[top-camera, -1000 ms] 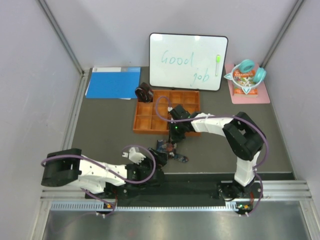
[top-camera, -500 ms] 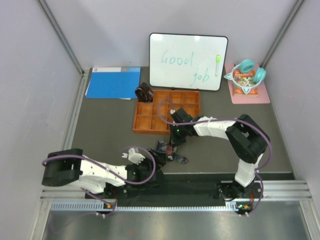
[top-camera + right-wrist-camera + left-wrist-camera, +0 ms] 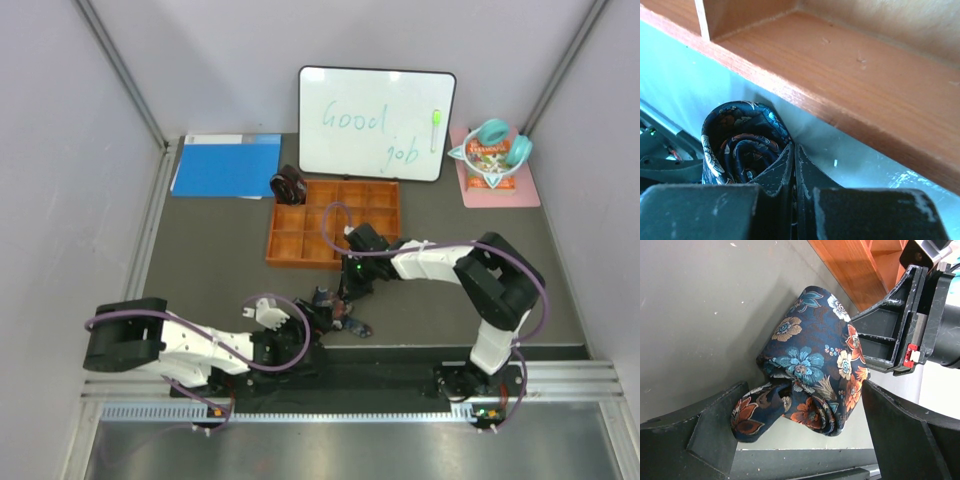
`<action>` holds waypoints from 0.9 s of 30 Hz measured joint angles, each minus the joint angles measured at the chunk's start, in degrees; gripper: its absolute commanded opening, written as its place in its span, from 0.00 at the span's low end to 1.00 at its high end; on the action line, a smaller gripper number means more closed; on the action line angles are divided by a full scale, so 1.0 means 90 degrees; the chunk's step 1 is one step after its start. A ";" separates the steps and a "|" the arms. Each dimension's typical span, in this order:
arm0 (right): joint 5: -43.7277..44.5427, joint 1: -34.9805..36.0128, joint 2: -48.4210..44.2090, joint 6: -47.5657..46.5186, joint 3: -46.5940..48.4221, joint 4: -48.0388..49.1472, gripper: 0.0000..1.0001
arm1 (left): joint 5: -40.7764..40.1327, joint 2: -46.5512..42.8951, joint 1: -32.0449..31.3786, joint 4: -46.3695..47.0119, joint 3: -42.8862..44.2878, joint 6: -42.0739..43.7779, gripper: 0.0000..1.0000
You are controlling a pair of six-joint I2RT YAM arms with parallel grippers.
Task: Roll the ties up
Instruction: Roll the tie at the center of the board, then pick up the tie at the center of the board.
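A navy floral tie [image 3: 810, 372] lies rolled into a loose coil on the grey table, between the wide open fingers [image 3: 705, 435] of my left gripper [image 3: 802, 390]. From above, this tie [image 3: 338, 312] sits just right of the left gripper [image 3: 305, 322]. My right gripper [image 3: 794, 147] is shut, its tips resting against the side of the coil [image 3: 740, 137], with no fabric seen between the jaws. The same right gripper [image 3: 350, 287] reaches in from the tray side. A dark brown tie [image 3: 288, 185], also coiled, stands at the back left corner of the orange tray [image 3: 300, 245].
The orange tray's front wall [image 3: 865, 75] runs close behind the right gripper. A whiteboard [image 3: 377, 122] leans at the back, with a blue folder [image 3: 227, 165] to its left. On its right is a pink mat with headphones [image 3: 492, 165]. The black base rail [image 3: 390, 375] borders the near edge.
My right gripper has come away from the tray toward the near edge and now meets the floral coil. The left gripper stayed in place around the coil, still open.
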 measured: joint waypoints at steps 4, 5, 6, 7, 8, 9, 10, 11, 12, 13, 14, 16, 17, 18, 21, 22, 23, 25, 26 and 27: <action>-0.0095 0.0024 -0.0015 0.0073 -0.0073 0.0080 0.00 | -0.0039 0.0017 -0.0017 0.0039 -0.0015 0.0000 0.99; -0.0097 0.0046 -0.0017 0.0092 -0.0078 0.0085 0.00 | -0.0061 0.0039 -0.0017 0.0049 -0.0015 0.0000 0.99; -0.0104 0.0075 -0.0017 0.0107 -0.0097 0.0104 0.00 | -0.0095 0.0073 -0.0017 0.0070 -0.0015 0.0000 0.99; -0.0129 0.0097 -0.0022 0.0117 -0.0117 0.0129 0.00 | -0.0138 0.0109 -0.0017 0.0095 -0.0015 0.0000 0.99; -0.0141 0.0121 -0.0022 0.0134 -0.0126 0.0146 0.00 | -0.0180 0.0146 -0.0024 0.0119 -0.0015 -0.0002 0.99; -0.0160 0.0131 -0.0022 0.0153 -0.0153 0.0187 0.00 | -0.0238 0.0206 -0.0029 0.0155 -0.0015 -0.0005 0.99; -0.0206 0.0138 -0.0022 0.0175 -0.0175 0.0209 0.00 | -0.0301 0.0267 -0.0036 0.0194 -0.0015 -0.0010 0.99; -0.0240 0.0138 -0.0022 0.0187 -0.0197 0.0236 0.00 | -0.0352 0.0311 -0.0044 0.0226 -0.0015 -0.0012 0.98; -0.0253 0.0138 -0.0022 0.0199 -0.0199 0.0238 0.00 | -0.0408 0.0369 -0.0046 0.0282 -0.0015 -0.0022 0.98; -0.0257 0.0138 -0.0022 0.0202 -0.0204 0.0243 0.00 | -0.0461 0.0432 -0.0046 0.0335 -0.0015 -0.0022 0.97; -0.0260 0.0138 -0.0024 0.0206 -0.0216 0.0260 0.00 | -0.0508 0.0483 -0.0046 0.0379 -0.0015 -0.0024 0.96; -0.0282 0.0138 -0.0034 0.0211 -0.0253 0.0316 0.00 | -0.0590 0.0595 -0.0046 0.0483 -0.0015 -0.0027 0.91; -0.0299 0.0138 -0.0039 0.0214 -0.0277 0.0352 0.00 | -0.0624 0.0644 -0.0046 0.0539 -0.0015 -0.0027 0.90; -0.0311 0.0138 -0.0041 0.0214 -0.0287 0.0372 0.00 | -0.0646 0.0685 -0.0046 0.0588 -0.0015 -0.0024 0.88; -0.0372 0.0136 -0.0041 0.0206 -0.0321 0.0437 0.00 | -0.0707 0.0821 -0.0046 0.0792 -0.0051 -0.0024 0.82; -0.0389 0.0136 -0.0036 0.0199 -0.0323 0.0447 0.00 | -0.0726 0.0857 -0.0046 0.0882 -0.0070 -0.0024 0.82; -0.0415 0.0136 -0.0029 0.0192 -0.0323 0.0459 0.00 | -0.0731 0.0886 -0.0046 0.0957 -0.0095 -0.0027 0.82; -0.0508 0.0136 -0.0015 0.0153 -0.0359 0.0542 0.00 | -0.0758 0.0954 -0.0046 0.1146 -0.0141 -0.0027 0.82; -0.0576 0.0136 -0.0002 0.0148 -0.0381 0.0595 0.00 | -0.0767 0.0988 -0.0046 0.1248 -0.0155 -0.0027 0.84; -0.0653 0.0136 0.0017 0.0148 -0.0406 0.0656 0.00 | -0.0775 0.1030 -0.0044 0.1365 -0.0170 -0.0027 0.85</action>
